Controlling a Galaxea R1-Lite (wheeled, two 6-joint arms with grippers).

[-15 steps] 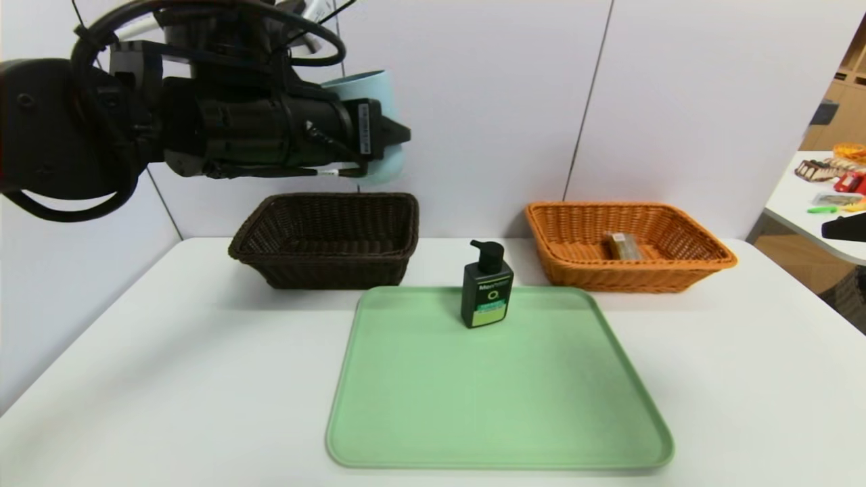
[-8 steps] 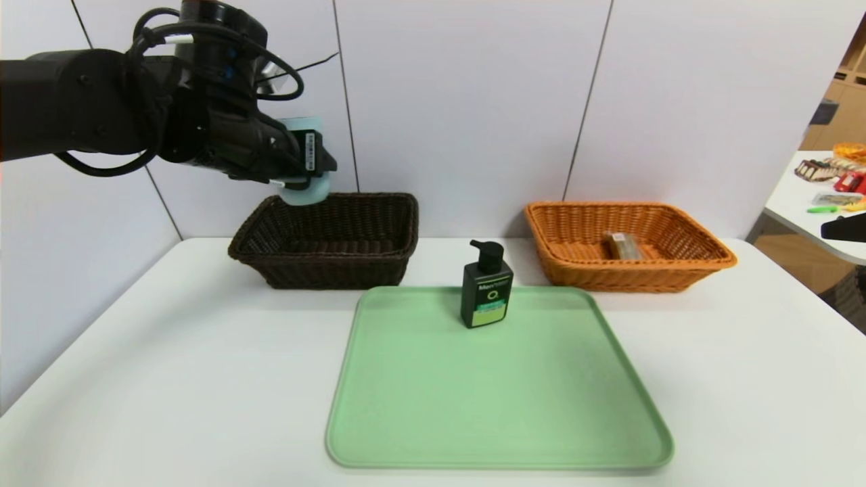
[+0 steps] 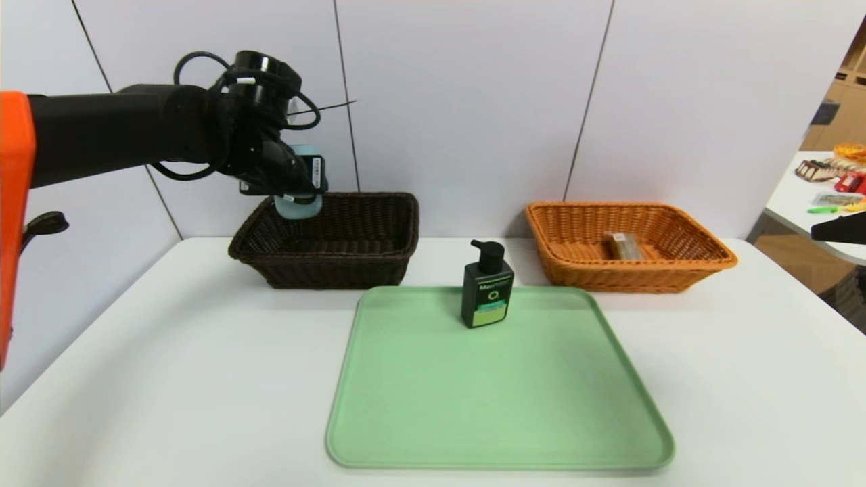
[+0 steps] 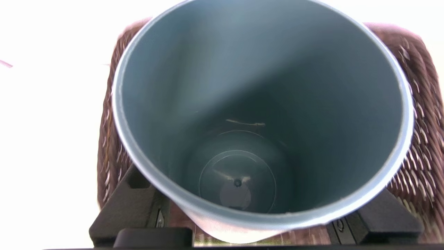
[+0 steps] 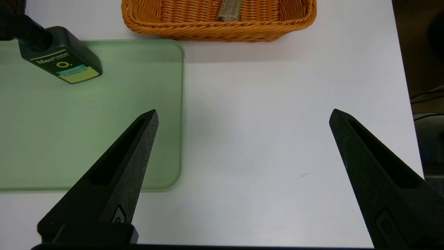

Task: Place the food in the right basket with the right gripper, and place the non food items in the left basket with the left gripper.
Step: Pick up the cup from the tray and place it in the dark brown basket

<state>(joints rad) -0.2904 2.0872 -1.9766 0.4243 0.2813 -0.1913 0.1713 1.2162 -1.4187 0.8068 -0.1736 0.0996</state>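
My left gripper (image 3: 302, 184) is shut on the plain blue-grey cup (image 3: 295, 205) and holds it over the back left part of the dark brown left basket (image 3: 325, 265). In the left wrist view the cup's inside (image 4: 260, 104) fills the picture, with a black finger (image 4: 131, 205) on each side and brown wicker (image 4: 425, 139) beneath. The black pump bottle (image 3: 487, 287) (image 5: 60, 57) stands upright at the far edge of the green tray (image 3: 500, 406). The snack bar (image 3: 622, 245) (image 5: 229, 8) lies in the orange right basket (image 3: 703, 262). My right gripper (image 5: 242, 116) is open and empty above bare table, to the right of the tray (image 5: 69, 139).
Both baskets stand against the white wall panels at the back of the white table (image 3: 169, 352). A side table (image 3: 812, 203) with several small items is at the far right. The orange basket's near wall (image 5: 215, 29) lies ahead of my right gripper.
My left arm has carried the cup away from the camera, leftward and down, from high above the table to just over the dark brown basket. The right gripper has edged slightly leftward.
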